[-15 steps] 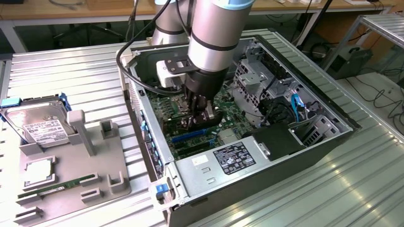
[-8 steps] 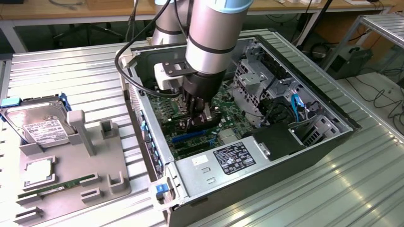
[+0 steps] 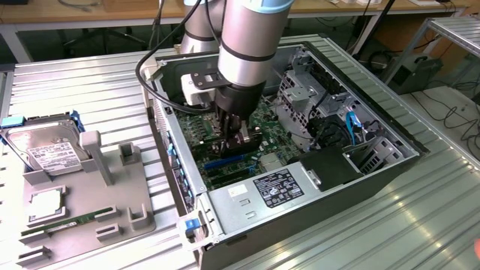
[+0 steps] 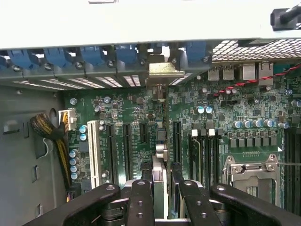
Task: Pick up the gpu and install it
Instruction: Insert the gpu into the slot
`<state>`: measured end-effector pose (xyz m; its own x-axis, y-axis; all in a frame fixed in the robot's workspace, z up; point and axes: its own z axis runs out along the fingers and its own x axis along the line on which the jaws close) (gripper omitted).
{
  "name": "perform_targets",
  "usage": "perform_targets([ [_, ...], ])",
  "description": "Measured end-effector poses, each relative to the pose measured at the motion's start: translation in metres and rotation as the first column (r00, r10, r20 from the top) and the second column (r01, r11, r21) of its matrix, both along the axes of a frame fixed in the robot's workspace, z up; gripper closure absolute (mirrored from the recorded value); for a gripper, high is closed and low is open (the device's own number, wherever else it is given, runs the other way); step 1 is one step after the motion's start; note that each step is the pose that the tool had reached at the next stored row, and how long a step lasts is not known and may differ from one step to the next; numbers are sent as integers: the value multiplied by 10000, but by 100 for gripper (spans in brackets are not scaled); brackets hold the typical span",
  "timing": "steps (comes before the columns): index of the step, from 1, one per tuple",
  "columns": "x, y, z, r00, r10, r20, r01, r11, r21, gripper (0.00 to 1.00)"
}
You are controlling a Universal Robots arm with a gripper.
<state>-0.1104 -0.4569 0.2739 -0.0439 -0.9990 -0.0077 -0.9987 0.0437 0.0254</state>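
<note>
My gripper (image 3: 234, 135) is lowered inside the open computer case (image 3: 405, 152), over the green motherboard (image 3: 268, 147). It is shut on the gpu (image 3: 229, 151), a dark card held upright on its edge. In the wrist view the gpu (image 4: 160, 155) appears edge-on between the two black fingers (image 4: 141, 200), with the gripper (image 4: 162, 200) straddling it. The card's silver end bracket (image 4: 164, 71) sits at the case's rear slot openings. The card runs along the motherboard between the long black expansion slots (image 4: 127, 146). Whether its lower edge is seated in a slot cannot be told.
Close around the arm are the power supply (image 3: 270, 188) and the drive cage (image 3: 300, 95). The CPU socket (image 4: 249, 172) lies beside the slots. Outside the case, on the exterior view's left, a grey fixture (image 3: 90, 208) holds a hard drive (image 3: 41, 146), a processor (image 3: 46, 205) and a green memory stick (image 3: 67, 220).
</note>
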Motion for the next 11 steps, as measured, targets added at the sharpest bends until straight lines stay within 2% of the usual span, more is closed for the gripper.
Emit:
perform_targets([
  [4,-18,0,-6,10000,0,-2,0,10000,-72,73],
  [11,-36,0,-34,10000,1,-1,-1,10000,-79,73],
])
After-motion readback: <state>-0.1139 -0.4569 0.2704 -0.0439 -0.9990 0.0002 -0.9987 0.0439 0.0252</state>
